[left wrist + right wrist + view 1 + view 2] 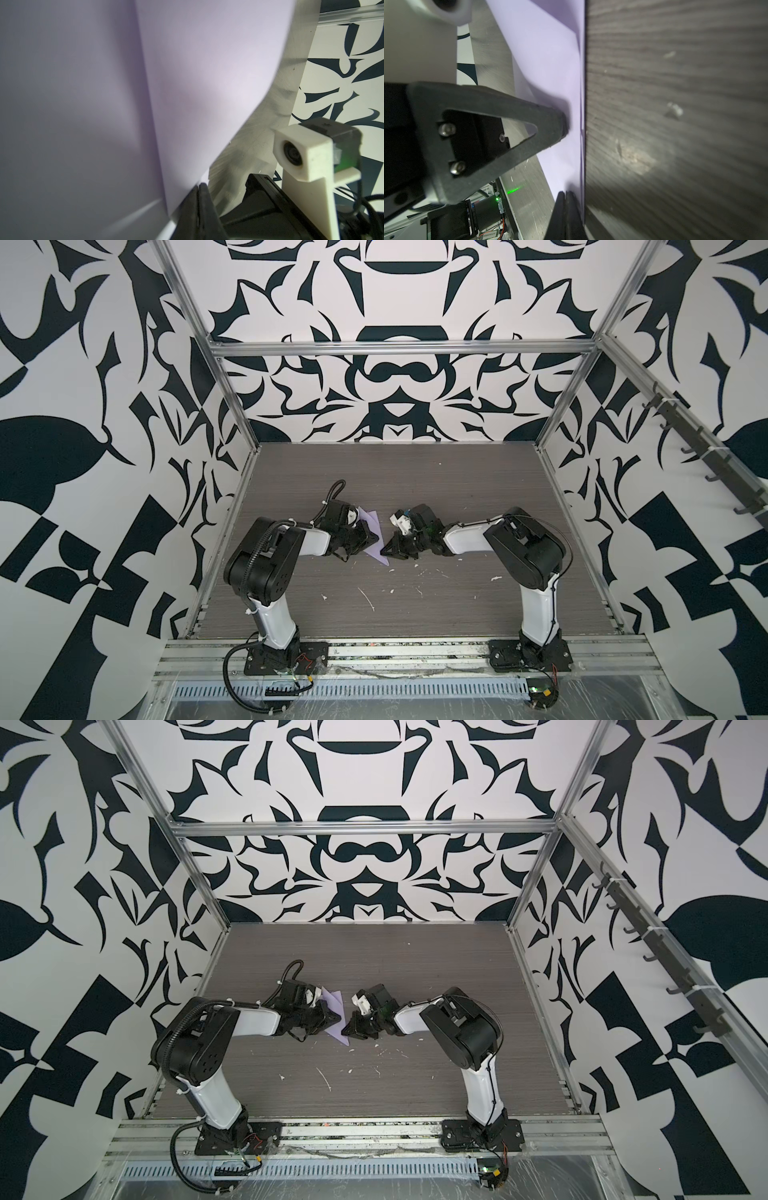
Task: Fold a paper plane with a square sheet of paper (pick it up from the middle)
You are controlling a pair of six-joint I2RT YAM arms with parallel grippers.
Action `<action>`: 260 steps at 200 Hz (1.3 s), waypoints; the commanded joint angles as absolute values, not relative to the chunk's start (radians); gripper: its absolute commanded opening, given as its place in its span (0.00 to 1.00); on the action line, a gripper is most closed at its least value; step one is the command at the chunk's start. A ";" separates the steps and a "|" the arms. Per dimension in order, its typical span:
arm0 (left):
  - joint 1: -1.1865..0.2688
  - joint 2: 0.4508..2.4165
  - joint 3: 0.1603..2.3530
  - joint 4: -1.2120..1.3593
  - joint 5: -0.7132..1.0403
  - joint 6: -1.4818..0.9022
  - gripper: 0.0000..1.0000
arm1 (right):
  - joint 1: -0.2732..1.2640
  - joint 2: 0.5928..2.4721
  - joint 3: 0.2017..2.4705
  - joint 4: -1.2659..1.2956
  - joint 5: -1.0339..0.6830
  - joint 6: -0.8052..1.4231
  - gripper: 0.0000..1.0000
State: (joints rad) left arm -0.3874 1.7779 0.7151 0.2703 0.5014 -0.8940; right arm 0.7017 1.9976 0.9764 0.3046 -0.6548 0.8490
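Your square sheet of paper (371,519) sits in the middle of the tabletop (436,489), between the 2 arms. It is not lying flat. In both top views it reads as a narrow lilac shape with a raised flap, and the left wrist view shows 1 long crease through it.

Your left pincer (376,540) is closed on the sheet. In the left wrist view the paper runs down into the shut fingertips, and in the right wrist view that pincer's tip meets a flap curling up off the tabletop. That hold looks meant to keep 1 layer lifted and steady, so the other arm has a fixed edge to work against.

Your right pincer (387,548) has its jaws together too, with the tips right at the sheet's folded edge, where that edge meets the tabletop. You cannot tell from these views whether paper lies between the jaws or the tips only press beside it. A closed tip would make sense here as a blunt tool for running along a crease.

I judge you are mid-fold, since no sharp nose or notched tail shows yet. The paper is thin, so a pull from either arm against the left clamp could tear it or skew the crease. The white flecks (368,599) lie nearer the arm bases, apart from the sheet.
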 commanded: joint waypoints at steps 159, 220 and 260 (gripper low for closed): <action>-0.390 1.824 0.712 0.157 0.414 -0.905 0.07 | 0.722 1.913 0.855 0.210 -0.689 0.798 0.04; -0.391 1.820 0.715 0.154 0.422 -0.899 0.06 | 0.729 1.786 0.831 0.227 -0.679 0.760 0.05; -0.391 1.813 0.719 0.155 0.421 -0.900 0.07 | 0.729 1.800 0.917 0.224 -0.642 0.744 0.05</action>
State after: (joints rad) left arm -0.3874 1.7779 0.7238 0.2508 0.4950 -0.9009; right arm 0.7261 1.7954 0.8455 0.2188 -0.6716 0.7757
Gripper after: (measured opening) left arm 0.067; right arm 0.052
